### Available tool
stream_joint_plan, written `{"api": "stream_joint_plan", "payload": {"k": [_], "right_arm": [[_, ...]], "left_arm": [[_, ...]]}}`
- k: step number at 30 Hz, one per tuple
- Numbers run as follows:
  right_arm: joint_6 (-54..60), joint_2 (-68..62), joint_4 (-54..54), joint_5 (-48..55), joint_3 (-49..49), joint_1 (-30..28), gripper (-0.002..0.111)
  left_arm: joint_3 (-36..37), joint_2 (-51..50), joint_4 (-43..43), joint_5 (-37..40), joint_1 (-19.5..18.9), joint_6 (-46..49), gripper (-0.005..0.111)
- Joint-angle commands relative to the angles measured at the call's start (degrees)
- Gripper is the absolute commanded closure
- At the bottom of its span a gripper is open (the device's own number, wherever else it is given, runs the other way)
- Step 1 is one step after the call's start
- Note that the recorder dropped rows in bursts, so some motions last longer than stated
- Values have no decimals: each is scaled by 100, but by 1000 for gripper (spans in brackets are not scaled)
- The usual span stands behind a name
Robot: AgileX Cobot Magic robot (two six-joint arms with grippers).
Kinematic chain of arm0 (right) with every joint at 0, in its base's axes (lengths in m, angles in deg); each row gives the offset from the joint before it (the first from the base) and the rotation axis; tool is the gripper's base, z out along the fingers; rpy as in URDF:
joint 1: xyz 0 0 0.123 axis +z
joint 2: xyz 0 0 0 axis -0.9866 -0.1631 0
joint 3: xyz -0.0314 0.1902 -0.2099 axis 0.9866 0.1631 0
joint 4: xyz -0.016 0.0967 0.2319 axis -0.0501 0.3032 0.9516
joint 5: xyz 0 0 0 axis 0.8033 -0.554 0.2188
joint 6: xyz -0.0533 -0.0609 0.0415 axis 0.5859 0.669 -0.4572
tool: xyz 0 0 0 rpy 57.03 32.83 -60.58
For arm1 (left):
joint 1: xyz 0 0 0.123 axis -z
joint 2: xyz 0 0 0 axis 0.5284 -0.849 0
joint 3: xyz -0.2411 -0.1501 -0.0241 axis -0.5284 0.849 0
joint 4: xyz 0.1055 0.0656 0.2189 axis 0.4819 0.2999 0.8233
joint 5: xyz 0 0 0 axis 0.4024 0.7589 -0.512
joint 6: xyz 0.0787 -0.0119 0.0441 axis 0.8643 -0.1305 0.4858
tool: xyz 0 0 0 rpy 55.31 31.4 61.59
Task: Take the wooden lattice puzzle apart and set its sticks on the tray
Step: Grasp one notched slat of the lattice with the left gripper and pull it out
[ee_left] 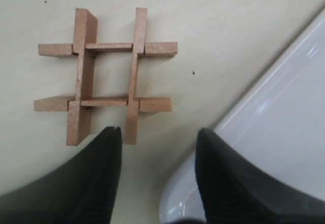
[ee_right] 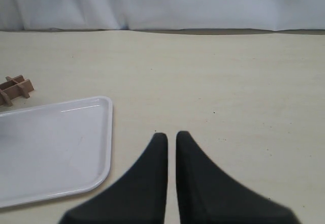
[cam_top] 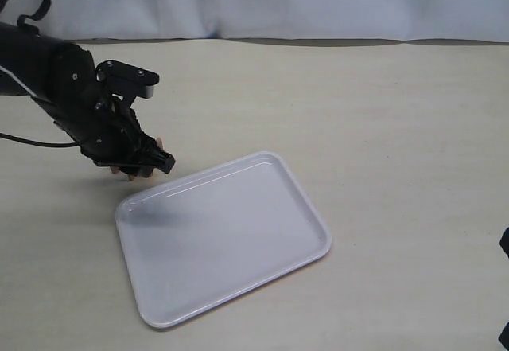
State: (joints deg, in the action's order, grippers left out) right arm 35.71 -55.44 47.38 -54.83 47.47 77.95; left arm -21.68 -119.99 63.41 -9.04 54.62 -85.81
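Desk: Progress is asked after. How much of the job is shown as done?

Field: Nothing is shown as done. The wooden lattice puzzle [ee_left: 105, 76] is seen whole on the table [cam_top: 382, 128], just beside a corner of the tray [ee_left: 284, 132]. All four sticks [ee_left: 137, 71] are locked crosswise, and none is seen on the white tray.

Desk: And how are the pincers set?

Field: The left gripper [ee_left: 157, 135] is poised over the puzzle's near edge, with its jaws part open and nothing held between them. The right gripper [ee_right: 171, 135] is seen well apart from the puzzle, its jaws drawn almost together on nothing. Every stick is left to be pulled free and laid on the tray. A first grasp is judged to be the step in hand.
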Motion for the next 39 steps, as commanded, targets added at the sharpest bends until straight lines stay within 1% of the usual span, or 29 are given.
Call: {"api": "stream_joint_plan", "payload": {"k": [1,10,19,24,26,34,39], "right_arm": [[32,21,14,-22,20,14,102],[32,21,14,-22,20,14,102],[32,21,14,-22,20,14,102],[32,21,14,-22,20,14,102],[32,21,14,-22,20,14,102],[32,21,14,-22,20,14,102],[32,21,14,-22,20,14,102]], "left_arm": [[1,-22,52,-63,-16,-55,63],[1,-240,213,-76,-16,-55,63],[1,-307,243,-458,-16,-151,63],[1,-307,344,-505,-16,-181,77],[1,-307,380,-480,-16,-181,80],[1,-307,390,-477,-16,-181,80],[1,-307,390,-452,-16,-379,80]]}}
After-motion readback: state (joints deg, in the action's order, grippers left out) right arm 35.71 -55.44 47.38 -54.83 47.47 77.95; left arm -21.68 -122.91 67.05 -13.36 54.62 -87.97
